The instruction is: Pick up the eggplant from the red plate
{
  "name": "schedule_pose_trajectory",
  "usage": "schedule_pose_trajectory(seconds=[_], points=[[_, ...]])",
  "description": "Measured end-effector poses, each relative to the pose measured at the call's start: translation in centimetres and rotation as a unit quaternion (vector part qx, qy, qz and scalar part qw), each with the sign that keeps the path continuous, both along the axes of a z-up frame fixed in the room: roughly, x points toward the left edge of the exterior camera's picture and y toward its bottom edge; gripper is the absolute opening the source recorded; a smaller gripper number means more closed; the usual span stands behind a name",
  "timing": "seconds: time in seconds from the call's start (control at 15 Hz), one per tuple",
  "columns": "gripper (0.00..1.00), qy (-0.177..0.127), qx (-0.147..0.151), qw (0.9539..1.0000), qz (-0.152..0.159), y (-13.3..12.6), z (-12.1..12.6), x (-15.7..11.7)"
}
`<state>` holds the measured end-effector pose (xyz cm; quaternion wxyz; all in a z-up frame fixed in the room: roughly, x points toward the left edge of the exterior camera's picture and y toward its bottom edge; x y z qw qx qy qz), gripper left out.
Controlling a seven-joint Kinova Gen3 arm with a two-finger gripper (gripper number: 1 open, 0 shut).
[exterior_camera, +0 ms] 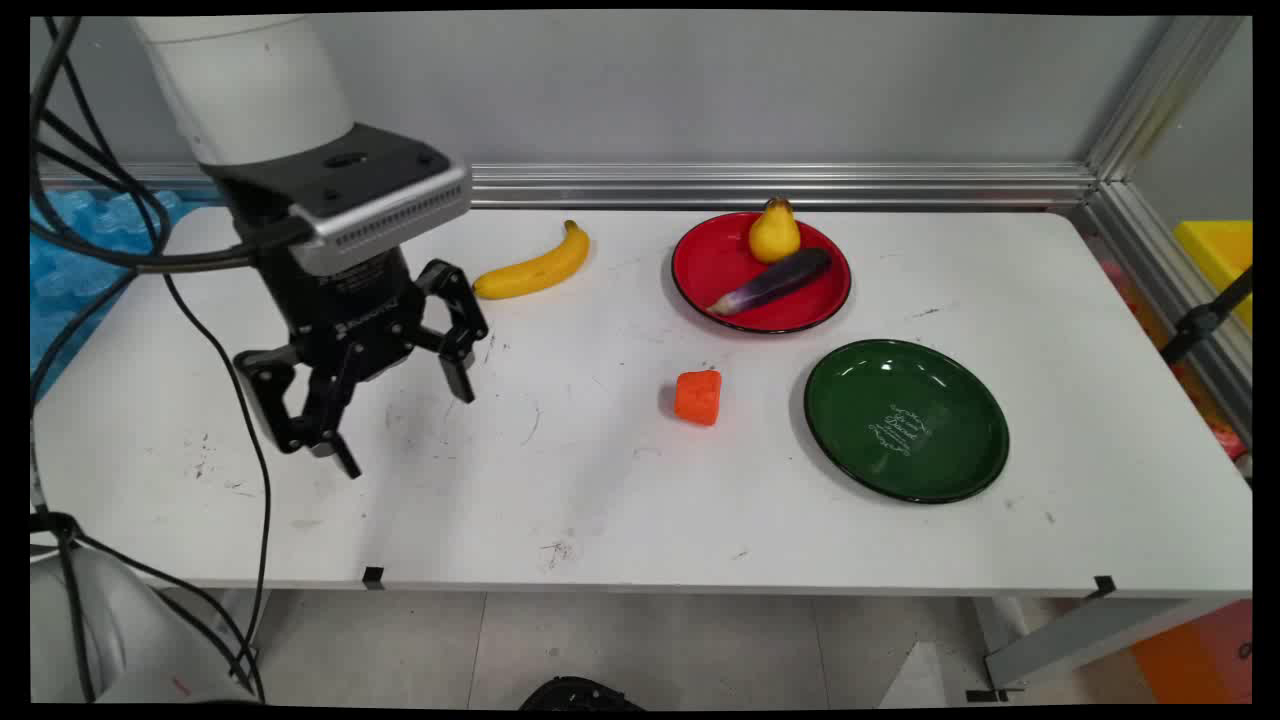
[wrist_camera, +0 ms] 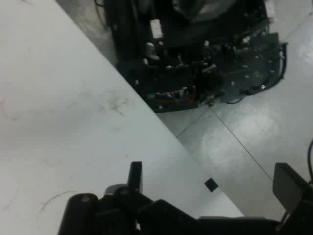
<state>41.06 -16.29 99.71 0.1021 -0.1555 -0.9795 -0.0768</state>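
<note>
Left of the banana [exterior_camera: 533,268], we see the end effector [exterior_camera: 403,425] spread wide and holding nothing above the surface [exterior_camera: 600,500], well apart from the orange block [exterior_camera: 698,396].

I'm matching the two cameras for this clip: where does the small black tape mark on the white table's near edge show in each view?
Main view: the small black tape mark sits on the white table's near edge, lower left, below the open black two-finger gripper.
Hand view: it lies at the table's edge, lower right of centre, beside grey floor.
Shared landmark: that table edge.
</note>
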Motion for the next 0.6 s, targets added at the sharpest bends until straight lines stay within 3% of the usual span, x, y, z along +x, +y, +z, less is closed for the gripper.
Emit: schedule_pose_trajectory(seconds=[0.27, 0.6], points=[[1.00, 0.014, -0.029, 0.9970, 0.071, -0.8, 0.5, -0.9], [1.00, 0.023, -0.046, 0.9854, 0.163, -3.0, -0.1, -1.3]])
